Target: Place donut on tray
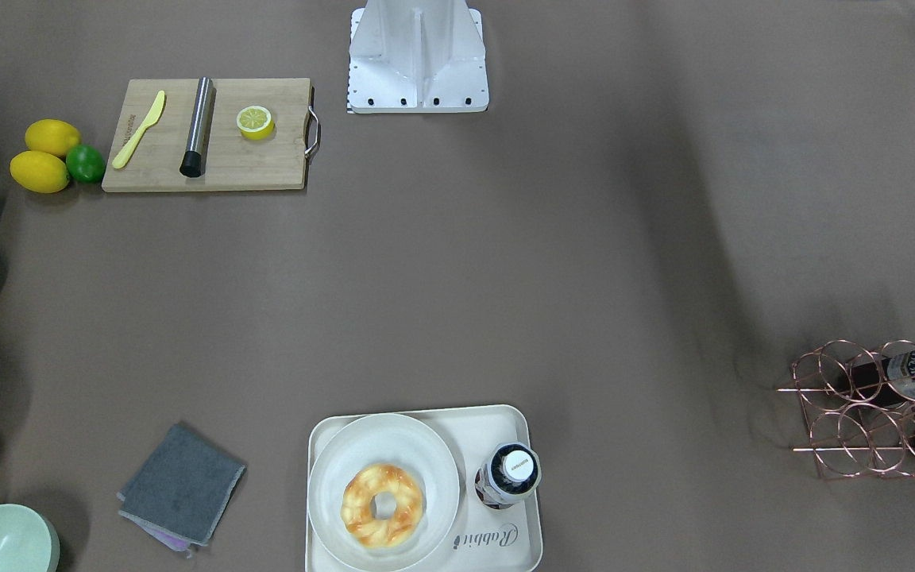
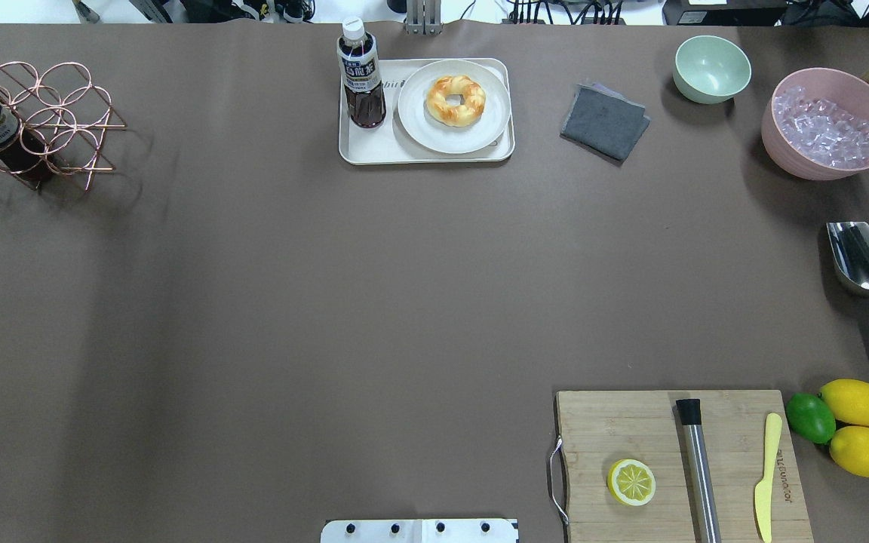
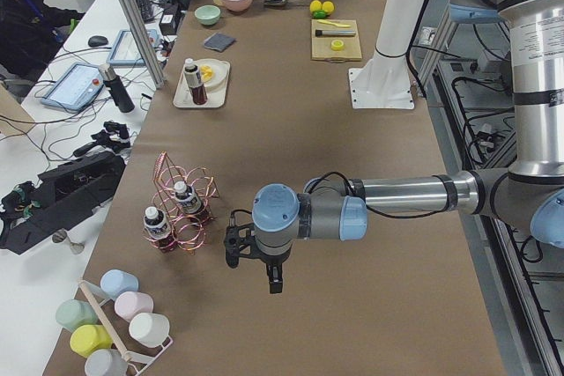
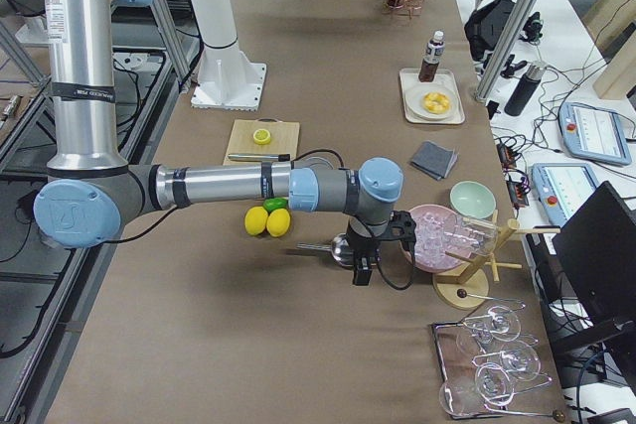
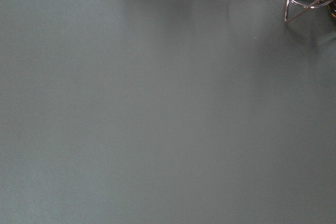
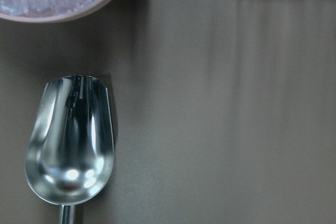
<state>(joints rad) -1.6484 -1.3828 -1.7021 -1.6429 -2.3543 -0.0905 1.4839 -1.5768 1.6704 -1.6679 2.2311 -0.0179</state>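
The donut [image 1: 362, 508] [image 2: 438, 102] lies flat on a round off-white plate [image 1: 346, 449] that rests on the cream tray [image 1: 521, 548] [image 2: 374, 151] at the table's far edge. A dark drink bottle [image 1: 507, 475] stands on the tray beside the plate. My left gripper [image 3: 254, 261] hangs over bare table near the copper wire rack [image 3: 181, 209], far from the tray. My right gripper [image 4: 373, 257] hangs over the metal scoop [image 6: 71, 140] beside the pink ice bowl [image 4: 437, 237]. Both grippers show only in the side views, so I cannot tell whether they are open or shut.
A wooden cutting board [image 2: 631, 430] holds a halved lemon [image 2: 631, 482], a steel rod [image 2: 698, 467] and a yellow knife [image 2: 766, 475]. Two lemons and a lime [image 2: 810, 417] lie beside it. A grey cloth [image 2: 604, 122] and a green bowl [image 2: 711, 68] sit right of the tray.
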